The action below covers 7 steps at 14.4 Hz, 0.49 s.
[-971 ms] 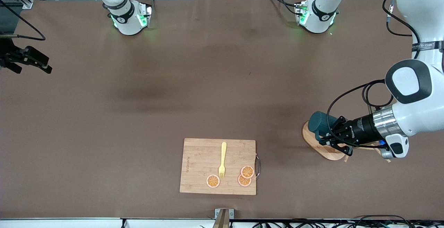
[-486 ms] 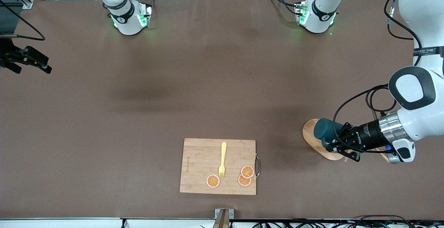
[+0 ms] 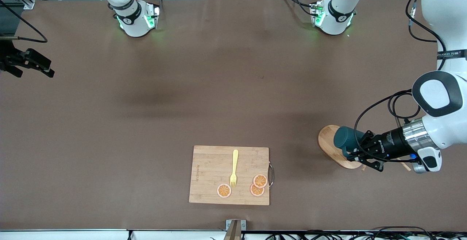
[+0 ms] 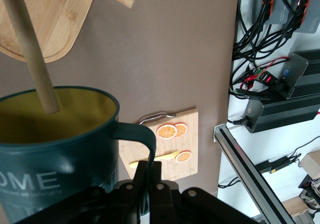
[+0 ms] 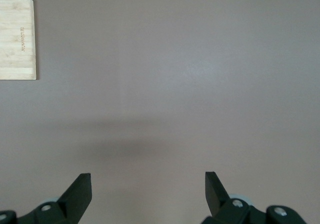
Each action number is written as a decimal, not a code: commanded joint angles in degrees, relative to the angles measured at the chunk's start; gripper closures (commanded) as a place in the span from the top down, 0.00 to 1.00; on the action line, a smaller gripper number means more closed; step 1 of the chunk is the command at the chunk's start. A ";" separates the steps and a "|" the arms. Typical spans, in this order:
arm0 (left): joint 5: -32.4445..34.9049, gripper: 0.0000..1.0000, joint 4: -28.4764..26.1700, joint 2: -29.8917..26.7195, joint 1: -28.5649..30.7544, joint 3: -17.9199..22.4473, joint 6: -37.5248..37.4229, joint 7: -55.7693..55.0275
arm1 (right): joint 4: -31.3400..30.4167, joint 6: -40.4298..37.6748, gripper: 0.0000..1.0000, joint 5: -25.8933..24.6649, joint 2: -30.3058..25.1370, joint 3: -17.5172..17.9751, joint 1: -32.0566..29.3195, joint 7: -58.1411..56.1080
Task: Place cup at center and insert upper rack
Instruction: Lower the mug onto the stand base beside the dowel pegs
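Observation:
The dark teal cup point(image 3: 344, 138) lies tilted in the air over the oval base of the upper rack point(image 3: 327, 143), toward the left arm's end of the table. My left gripper point(image 3: 355, 149) is shut on the cup's handle point(image 4: 143, 140). In the left wrist view the cup point(image 4: 55, 154) shows its yellowish inside, and the rack's round post point(image 4: 31, 59) ends at the cup's mouth, above the bamboo base point(image 4: 47, 29). The left gripper point(image 4: 150, 170) pinches the handle between its fingers. My right gripper point(image 3: 34, 65) waits open at the right arm's end of the table, above bare table point(image 5: 148, 184).
A rectangular wooden cutting board point(image 3: 211, 176) lies near the front edge of the table, with a yellow fork point(image 3: 234, 167) and orange slices point(image 3: 259, 181) on it. A corner of the cutting board point(image 5: 17, 39) shows in the right wrist view. Cables and power units point(image 4: 280, 84) sit off the table's edge.
My left gripper has carried the cup a little toward the left arm's end of the table, over the rack's base. The right arm has not moved.

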 commanded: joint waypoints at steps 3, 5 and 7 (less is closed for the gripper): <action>-1.14 0.01 0.44 0.38 1.35 -0.03 0.17 1.54 | -0.67 -0.08 1.00 -0.61 -1.09 0.10 -0.15 0.01; -1.14 0.01 0.44 0.47 1.70 -0.03 0.17 1.54 | -0.58 0.00 1.00 -0.61 -1.09 0.10 -0.15 0.01; -1.14 0.01 0.35 0.82 2.49 -0.03 0.17 1.63 | -0.58 0.09 1.00 -0.61 -1.09 0.10 -0.15 0.01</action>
